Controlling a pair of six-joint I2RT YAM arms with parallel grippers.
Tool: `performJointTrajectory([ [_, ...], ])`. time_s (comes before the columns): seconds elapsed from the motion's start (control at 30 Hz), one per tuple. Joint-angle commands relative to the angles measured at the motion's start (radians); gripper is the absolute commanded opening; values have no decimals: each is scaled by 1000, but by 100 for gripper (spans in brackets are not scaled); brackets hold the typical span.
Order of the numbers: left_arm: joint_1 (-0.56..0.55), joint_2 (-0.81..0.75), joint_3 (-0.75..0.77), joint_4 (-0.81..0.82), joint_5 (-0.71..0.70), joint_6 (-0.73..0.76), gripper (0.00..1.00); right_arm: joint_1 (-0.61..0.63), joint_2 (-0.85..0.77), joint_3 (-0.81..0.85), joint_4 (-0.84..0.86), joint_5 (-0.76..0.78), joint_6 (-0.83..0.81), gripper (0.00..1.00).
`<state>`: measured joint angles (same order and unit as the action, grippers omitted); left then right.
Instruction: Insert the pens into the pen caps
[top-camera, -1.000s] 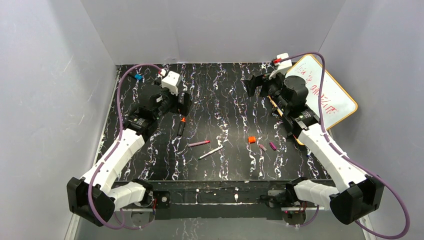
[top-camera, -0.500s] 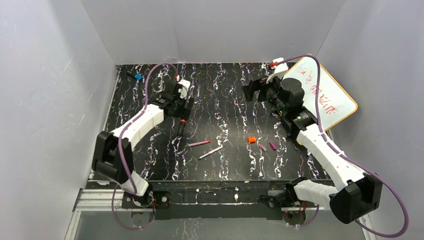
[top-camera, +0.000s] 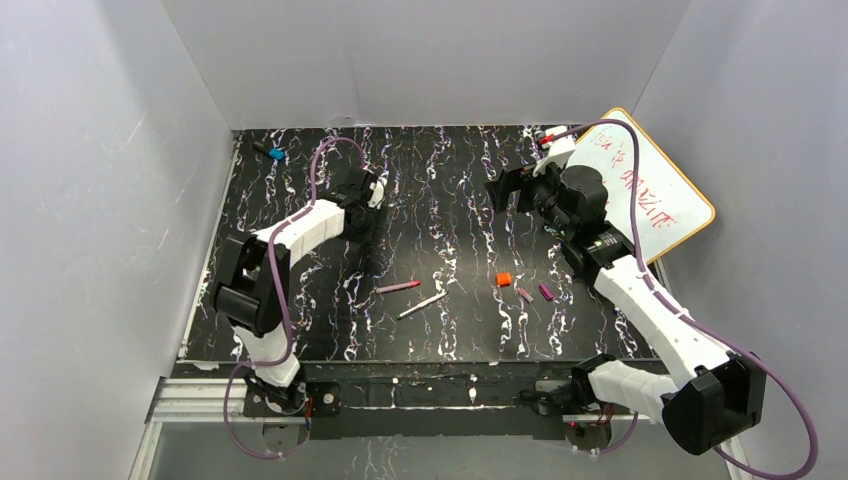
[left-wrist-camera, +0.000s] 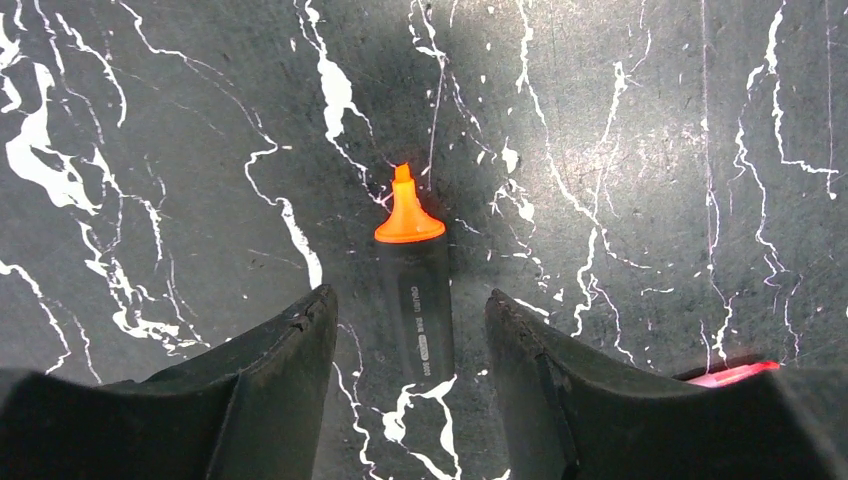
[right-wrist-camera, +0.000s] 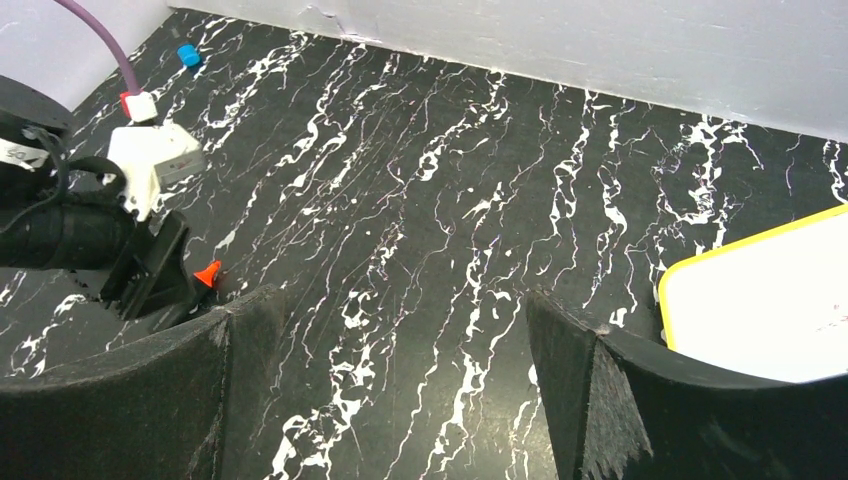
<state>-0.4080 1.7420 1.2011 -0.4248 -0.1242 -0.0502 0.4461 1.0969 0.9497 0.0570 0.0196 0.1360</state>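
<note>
The black pen with the orange end (left-wrist-camera: 415, 300) lies flat on the marbled table, its orange tip (right-wrist-camera: 207, 272) pointing away from the arm bases. My left gripper (left-wrist-camera: 410, 295) is down over it at the table's left middle (top-camera: 367, 232). It is open: its jaws straddle the barrel with a gap on each side. The magenta pen (top-camera: 397, 287) and the white-grey pen (top-camera: 421, 305) lie near the centre. To their right lie the orange cap (top-camera: 503, 279), the pinkish cap (top-camera: 524, 295) and the purple cap (top-camera: 545, 292). My right gripper (right-wrist-camera: 400, 300) hangs wide open and empty at the back right (top-camera: 508, 187).
A yellow-framed whiteboard (top-camera: 655, 195) leans at the back right, beside the right arm. A small black, blue-ended item (top-camera: 272, 153) lies in the back left corner. Grey walls enclose the table on three sides.
The left arm has stretched out and dropped its gripper over the black pen, and its jaws have narrowed round the barrel. The right arm has shifted only slightly.
</note>
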Motion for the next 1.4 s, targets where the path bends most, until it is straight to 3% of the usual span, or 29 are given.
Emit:
performJointTrajectory([
  [0.0,1,14,44,-44,27,-35,54,5,-35,-7,55,15,1,99],
  [0.27,1,-51,-60,-57,30,-74,58,5,-43,-22,59,14,4,99],
  [0.67,1,-32,-128,-21,58,-83,53,4,-60,-29,68,-9,14,99],
  [0.77,3,-1,-123,-15,47,-73,42,4,-62,-26,67,-12,20,99],
  [0.9,5,31,-122,-15,55,-69,0,3,-64,-29,64,-12,28,99],
  [1.03,5,-4,-118,-9,93,-46,0,3,-50,-47,81,-60,72,99],
  [1.13,5,-105,-132,48,223,-9,0,5,-25,-77,137,-168,191,99],
  [1.27,4,-288,-176,190,384,-3,0,5,33,-171,370,-299,421,99],
  [1.37,3,-382,-223,293,445,-41,0,11,88,-259,634,-360,572,99],
])
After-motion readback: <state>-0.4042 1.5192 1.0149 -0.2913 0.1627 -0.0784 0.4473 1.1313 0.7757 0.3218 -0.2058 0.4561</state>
